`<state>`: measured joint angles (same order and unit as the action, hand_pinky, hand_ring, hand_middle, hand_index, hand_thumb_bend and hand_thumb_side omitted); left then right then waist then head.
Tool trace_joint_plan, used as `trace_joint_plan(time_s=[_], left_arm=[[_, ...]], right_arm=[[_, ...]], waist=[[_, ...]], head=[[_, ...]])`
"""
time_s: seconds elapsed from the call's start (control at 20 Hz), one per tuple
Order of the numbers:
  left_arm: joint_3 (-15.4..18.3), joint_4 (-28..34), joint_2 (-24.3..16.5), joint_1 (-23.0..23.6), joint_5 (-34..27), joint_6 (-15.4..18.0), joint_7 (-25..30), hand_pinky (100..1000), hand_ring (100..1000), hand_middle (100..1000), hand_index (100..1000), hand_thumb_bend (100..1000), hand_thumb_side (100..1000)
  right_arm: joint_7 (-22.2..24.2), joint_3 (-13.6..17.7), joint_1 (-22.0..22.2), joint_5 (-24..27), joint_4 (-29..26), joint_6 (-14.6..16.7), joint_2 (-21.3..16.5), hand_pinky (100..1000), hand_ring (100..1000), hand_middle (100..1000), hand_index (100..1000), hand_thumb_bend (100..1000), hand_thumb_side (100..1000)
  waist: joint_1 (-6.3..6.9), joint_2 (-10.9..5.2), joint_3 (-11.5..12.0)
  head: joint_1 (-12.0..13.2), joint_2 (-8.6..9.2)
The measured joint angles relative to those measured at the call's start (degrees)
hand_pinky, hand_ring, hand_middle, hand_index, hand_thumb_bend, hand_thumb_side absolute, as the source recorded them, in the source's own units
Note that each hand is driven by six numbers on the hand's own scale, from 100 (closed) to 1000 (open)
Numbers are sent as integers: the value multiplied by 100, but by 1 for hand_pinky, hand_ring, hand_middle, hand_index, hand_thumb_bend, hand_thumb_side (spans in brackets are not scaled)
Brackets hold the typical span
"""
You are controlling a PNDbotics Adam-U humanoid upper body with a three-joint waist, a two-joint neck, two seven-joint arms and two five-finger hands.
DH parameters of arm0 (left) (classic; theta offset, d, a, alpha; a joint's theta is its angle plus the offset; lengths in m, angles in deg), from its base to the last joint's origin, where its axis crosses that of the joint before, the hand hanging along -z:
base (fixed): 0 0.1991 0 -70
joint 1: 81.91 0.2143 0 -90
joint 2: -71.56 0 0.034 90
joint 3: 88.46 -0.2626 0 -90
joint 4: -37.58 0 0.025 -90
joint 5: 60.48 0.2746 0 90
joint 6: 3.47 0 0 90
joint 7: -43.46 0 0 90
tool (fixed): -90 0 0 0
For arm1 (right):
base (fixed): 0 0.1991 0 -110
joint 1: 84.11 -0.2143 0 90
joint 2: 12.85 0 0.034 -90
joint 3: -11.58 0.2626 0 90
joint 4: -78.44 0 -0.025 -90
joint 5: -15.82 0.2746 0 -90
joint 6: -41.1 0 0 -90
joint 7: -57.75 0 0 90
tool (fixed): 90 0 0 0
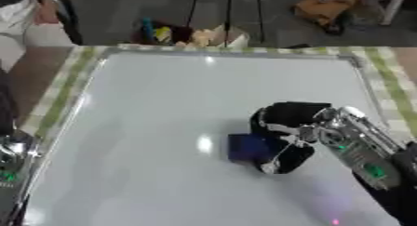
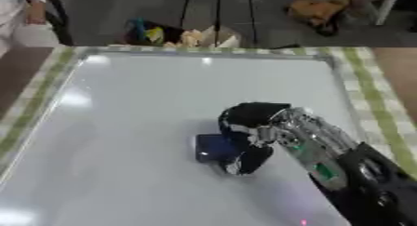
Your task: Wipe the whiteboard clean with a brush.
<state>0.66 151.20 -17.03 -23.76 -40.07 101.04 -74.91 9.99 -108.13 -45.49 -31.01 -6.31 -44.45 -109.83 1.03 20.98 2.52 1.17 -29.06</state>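
At the far left edge of my left eye view I see part of my left arm [image 1: 10, 174], silver and black with a small green light, lying alongside the whiteboard; its hand does not show, so I cannot tell how its fingers stand.

The whiteboard [image 1: 146, 127] fills most of the view. It lies flat on a table covered with a green and white checked cloth [image 1: 61, 95], which shows as a border along the board's left, far and right edges. The board's surface looks white and glossy, with bright spots of reflected light; I make out no marks on it.

Right of the middle of the board sits the brush [image 2: 213, 148], a small dark blue block resting on the board's surface. My right hand [image 2: 248, 132] is directly on its right side, black fingers curled round it from above and from the near side, so the hand is closed on the brush. The silver wrist and black forearm run from the hand toward the lower right corner.

Beyond the board's far edge, on a dark floor, stands a cluster of coloured objects [image 1: 187, 34] that I cannot identify.
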Motion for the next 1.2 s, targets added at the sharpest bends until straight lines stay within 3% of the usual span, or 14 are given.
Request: trace_joint_plan(time_s=[0.85,1.2], left_arm=[[0,0,0,-34,-16,-10,39,696,820,748,778,233,984],[0,0,0,-38,-16,-4,56,696,820,748,777,231,987]], right_arm=[[-129,-19,4,4,-10,-138,-60,669,636,583,116,100,437],[-184,70,2,38,-86,-242,-117,668,634,580,114,108,419]], waist=[[5,0,-6],[10,-1,-39]], head=[[-1,0],[-1,0]])
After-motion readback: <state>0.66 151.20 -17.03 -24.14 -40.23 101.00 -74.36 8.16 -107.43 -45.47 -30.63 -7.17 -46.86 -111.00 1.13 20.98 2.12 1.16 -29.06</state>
